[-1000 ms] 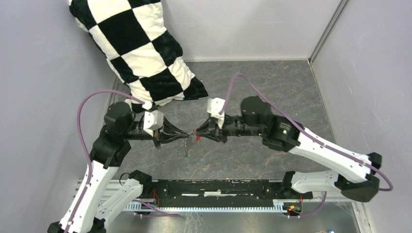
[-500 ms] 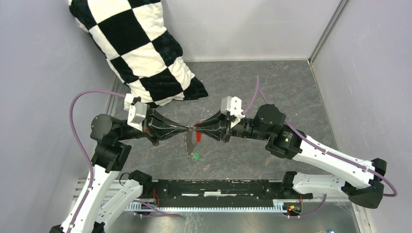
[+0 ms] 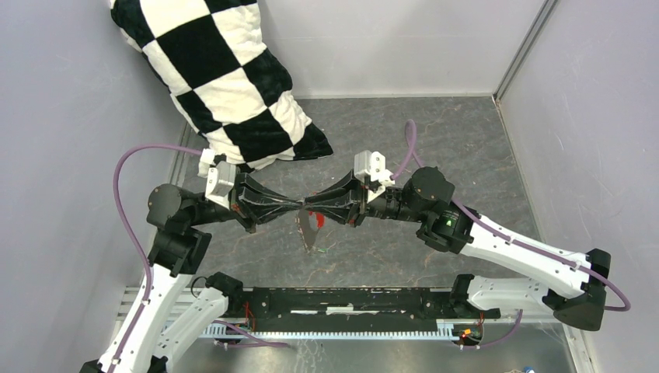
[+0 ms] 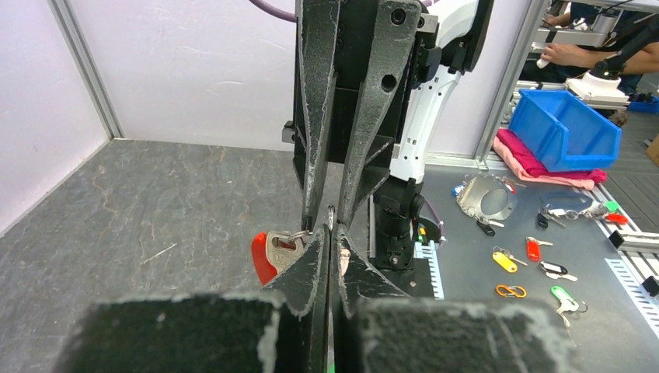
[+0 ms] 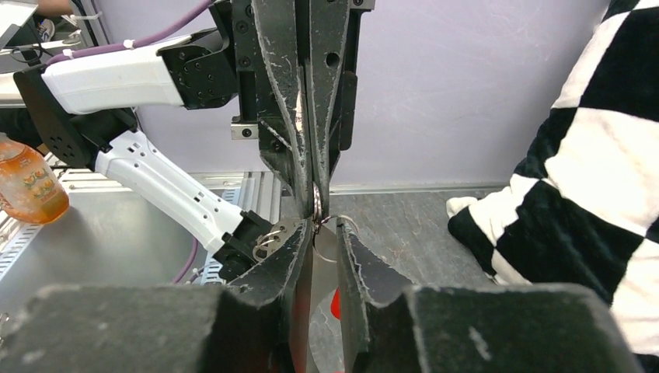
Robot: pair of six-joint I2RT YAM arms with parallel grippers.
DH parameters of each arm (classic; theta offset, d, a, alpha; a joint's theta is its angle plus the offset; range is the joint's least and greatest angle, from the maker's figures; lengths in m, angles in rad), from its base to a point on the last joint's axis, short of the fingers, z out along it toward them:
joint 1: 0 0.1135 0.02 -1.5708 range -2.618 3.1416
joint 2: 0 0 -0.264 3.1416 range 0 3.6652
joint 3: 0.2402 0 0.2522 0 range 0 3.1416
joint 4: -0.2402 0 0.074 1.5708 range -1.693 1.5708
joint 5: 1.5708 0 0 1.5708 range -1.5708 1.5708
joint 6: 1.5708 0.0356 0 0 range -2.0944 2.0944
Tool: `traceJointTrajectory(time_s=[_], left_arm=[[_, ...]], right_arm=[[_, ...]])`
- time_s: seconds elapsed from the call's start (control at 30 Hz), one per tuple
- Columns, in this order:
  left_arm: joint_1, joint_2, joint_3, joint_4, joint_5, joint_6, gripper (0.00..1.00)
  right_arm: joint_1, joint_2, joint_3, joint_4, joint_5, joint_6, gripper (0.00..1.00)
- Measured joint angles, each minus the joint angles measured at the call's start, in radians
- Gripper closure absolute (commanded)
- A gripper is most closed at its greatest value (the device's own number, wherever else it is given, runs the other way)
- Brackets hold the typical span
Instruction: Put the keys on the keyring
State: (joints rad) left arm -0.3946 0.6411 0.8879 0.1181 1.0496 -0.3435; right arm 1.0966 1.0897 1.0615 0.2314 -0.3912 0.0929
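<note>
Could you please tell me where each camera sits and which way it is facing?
Top external: above and behind the arms, looking down at the table; both arms show.
Left wrist: on the left arm, facing the right tool; own fingers below.
Right wrist: on the right arm, facing the left tool and pillow; own fingers below.
Shared: both wrist views show the keyring.

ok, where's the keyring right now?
Top view: above the table's centre, pinched in the left claw, which meets the right claw tip to tip. The keyring dangles just below them.
</note>
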Motion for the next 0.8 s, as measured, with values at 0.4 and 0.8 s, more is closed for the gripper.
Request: traceJointTrajectory(time_s=[0.4, 0.8], left_arm=[[0.000, -0.014, -0.002, -0.051, 0.004, 0.008, 0.98], [0.000, 0.005, 0.010, -0.068, 0.074, 0.010, 0.98]], right_arm=[[-0.009, -0.096, -0.043, -0.077, 0.162, -0.062, 0.36], [-0.050, -0.089, -0.209, -0.066, 0.051, -0.048, 0.19]])
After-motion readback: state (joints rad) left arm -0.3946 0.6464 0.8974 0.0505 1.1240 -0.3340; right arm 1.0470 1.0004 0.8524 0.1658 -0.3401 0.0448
